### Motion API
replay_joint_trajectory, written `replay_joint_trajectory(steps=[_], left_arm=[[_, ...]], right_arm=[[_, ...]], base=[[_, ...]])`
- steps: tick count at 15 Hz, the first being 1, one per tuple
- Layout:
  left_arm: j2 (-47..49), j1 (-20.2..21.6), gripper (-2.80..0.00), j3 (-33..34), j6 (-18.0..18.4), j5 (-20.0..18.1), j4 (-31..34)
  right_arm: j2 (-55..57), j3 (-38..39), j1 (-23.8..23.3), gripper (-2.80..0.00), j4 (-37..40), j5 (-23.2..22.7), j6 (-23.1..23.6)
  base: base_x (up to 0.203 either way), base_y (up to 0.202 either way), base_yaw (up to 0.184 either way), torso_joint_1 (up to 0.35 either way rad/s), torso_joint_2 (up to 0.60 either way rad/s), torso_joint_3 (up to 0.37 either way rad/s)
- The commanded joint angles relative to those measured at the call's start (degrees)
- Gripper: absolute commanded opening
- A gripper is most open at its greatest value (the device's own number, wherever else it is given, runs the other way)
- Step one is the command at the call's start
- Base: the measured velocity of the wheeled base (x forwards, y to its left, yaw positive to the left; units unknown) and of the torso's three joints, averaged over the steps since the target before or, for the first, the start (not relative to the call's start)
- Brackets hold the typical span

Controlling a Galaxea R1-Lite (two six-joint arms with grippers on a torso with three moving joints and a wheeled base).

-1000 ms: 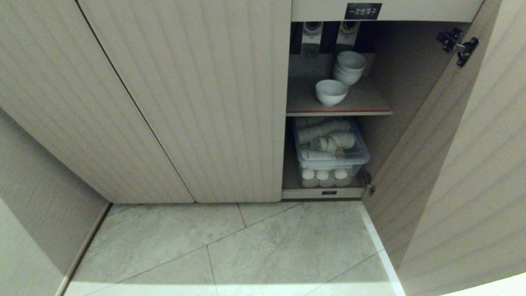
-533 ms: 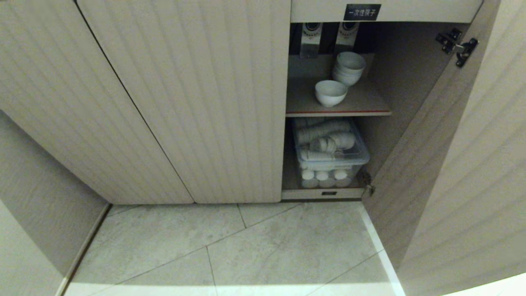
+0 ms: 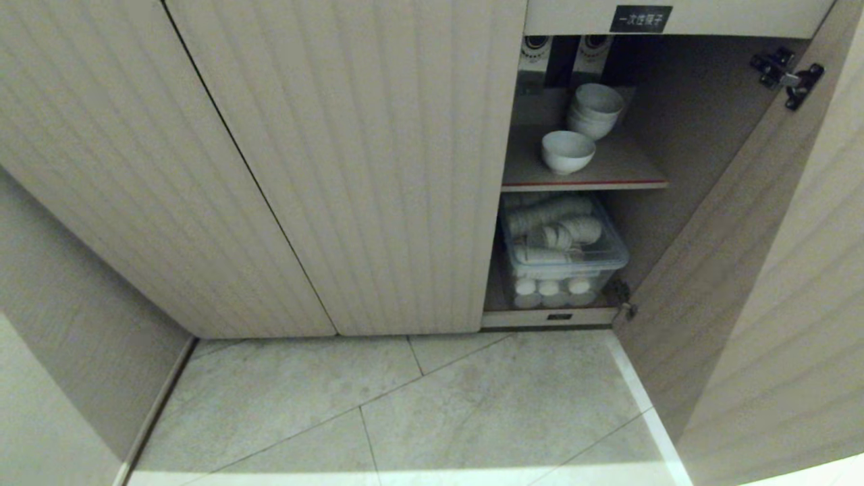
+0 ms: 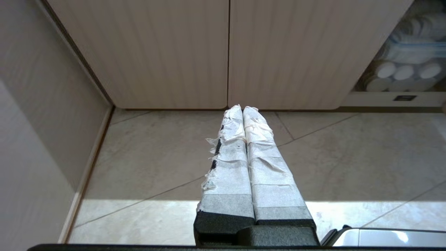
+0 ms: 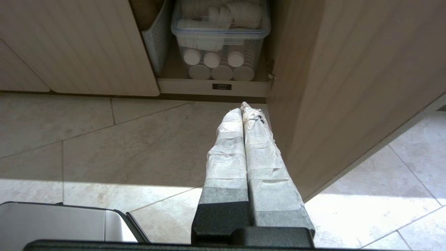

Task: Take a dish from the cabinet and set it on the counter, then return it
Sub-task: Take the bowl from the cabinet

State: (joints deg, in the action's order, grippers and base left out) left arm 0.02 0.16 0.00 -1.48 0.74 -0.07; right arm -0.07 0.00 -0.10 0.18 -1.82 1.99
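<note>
1. Left gripper (image 4: pixel 243 108): taped fingers pressed together, nothing between them, hanging low over the floor (image 4: pixel 146 157), tips aimed at the closed fluted doors (image 4: pixel 223 52).
2. Right gripper (image 5: pixel 241 106): taped fingers also pressed flat together, empty, low over the tiles, just beside the open door (image 5: pixel 341 87), tips toward the cabinet's bottom compartment.
3. Neither gripper shows in the head view.
4. Metal edge of the robot base (image 5: pixel 62 223) sits at the frame corner in the right wrist view.
5. Cabinet (image 3: pixel 337 169): right-hand compartment open, its door (image 3: pixel 742 283) swung out to the right, hinge (image 3: pixel 786 77) showing near the top.
6. Dish (image 3: pixel 568 152): single white bowl, upright, on the red-edged shelf (image 3: pixel 628 172) near the front edge, untouched, well apart from both grippers.
7. Bowl stack (image 3: pixel 595 110): several white bowls nested, behind and to the right of the dish, close to it; cannot tell if touching.
8. Black label (image 3: pixel 640 18) with white characters on the strip above the opening.
9. Two metallic fittings (image 3: pixel 536 47) at the back above the shelf.
10. Below the shelf: clear bin (image 3: pixel 563 253) with lid, white stacked ware on top and white round items inside.
11. White slatted basket (image 5: pixel 153 38) just beside the bin, seen from the right wrist.
12. Counter not in view.
</note>
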Motion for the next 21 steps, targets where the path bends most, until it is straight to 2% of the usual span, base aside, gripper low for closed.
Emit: replay_joint_trajectory(steps=[1, 21], left_arm=[[0.0, 0.0, -2.80, 0.0, 0.0, 0.0, 0.1], [0.0, 0.0, -2.80, 0.0, 0.2, 0.1, 0.1]], right_arm=[[0.1, 0.0, 0.0, -2.80, 0.0, 0.0, 0.0], [0.1, 0.0, 0.0, -2.80, 0.0, 0.0, 0.0]], base=[[0.000, 0.000, 0.000, 0.000, 0.00, 0.000], [0.000, 0.000, 0.000, 0.000, 0.00, 0.000]])
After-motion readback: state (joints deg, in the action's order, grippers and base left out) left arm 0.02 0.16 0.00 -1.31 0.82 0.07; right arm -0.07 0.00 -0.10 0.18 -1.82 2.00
